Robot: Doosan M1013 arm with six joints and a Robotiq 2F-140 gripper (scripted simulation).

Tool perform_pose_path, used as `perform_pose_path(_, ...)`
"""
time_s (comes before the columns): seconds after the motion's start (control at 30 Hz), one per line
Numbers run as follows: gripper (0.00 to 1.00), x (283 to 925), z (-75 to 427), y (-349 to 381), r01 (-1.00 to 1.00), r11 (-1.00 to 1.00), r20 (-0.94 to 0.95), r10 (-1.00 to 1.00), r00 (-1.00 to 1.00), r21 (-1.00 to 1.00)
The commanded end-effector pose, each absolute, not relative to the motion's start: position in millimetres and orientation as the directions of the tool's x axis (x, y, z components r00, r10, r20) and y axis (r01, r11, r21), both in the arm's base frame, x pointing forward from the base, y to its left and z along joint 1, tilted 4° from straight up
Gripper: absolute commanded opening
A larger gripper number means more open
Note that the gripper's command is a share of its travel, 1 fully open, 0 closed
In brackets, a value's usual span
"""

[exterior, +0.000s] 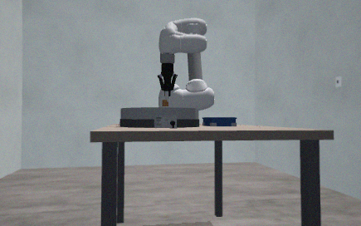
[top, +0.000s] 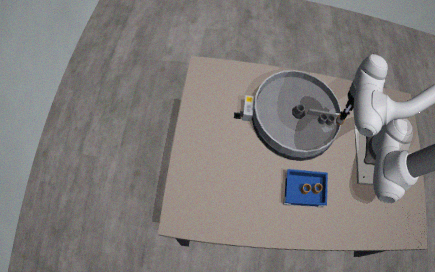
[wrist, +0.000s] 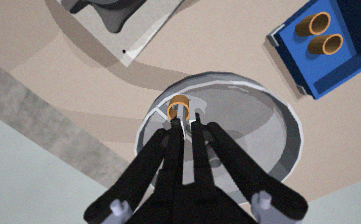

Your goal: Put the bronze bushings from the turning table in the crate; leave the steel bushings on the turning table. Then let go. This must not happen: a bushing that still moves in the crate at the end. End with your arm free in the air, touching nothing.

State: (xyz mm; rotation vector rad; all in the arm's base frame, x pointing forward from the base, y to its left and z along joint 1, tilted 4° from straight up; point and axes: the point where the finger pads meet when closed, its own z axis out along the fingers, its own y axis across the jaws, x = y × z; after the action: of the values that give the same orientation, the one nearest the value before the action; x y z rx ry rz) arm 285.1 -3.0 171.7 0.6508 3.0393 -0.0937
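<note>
My gripper (wrist: 187, 108) is shut on a bronze bushing (wrist: 178, 102) and holds it above the near rim of the grey turning table (wrist: 221, 135). In the overhead view the gripper (top: 345, 111) is at the right edge of the turning table (top: 297, 116). In the side view it (exterior: 168, 86) hangs well above the table (exterior: 159, 116). Steel bushings (top: 299, 110) (top: 324, 119) stand on the turning table. The blue crate (top: 305, 187) holds two bronze bushings (top: 312, 188), which also show in the wrist view (wrist: 319, 33).
A small grey box with a yellow label (top: 247, 106) sits at the turning table's left side. The arm's base plate (top: 365, 160) is at the right edge of the tan table top.
</note>
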Motion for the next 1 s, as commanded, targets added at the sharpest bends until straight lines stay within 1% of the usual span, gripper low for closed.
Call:
perform_pose_path(0.0, 0.0, 288.0, 177.3, -2.6, 0.408, 0.912, -0.052, 0.405, -0.913, -0.05)
perform_pose_path(0.67, 0.0, 288.3, 177.3, -1.8, 0.408, 0.912, -0.052, 0.405, -0.913, -0.05)
perform_pose_path(0.97, 0.0, 293.0, 176.6, 10.1, 0.408, 0.912, -0.052, 0.405, -0.913, -0.05)
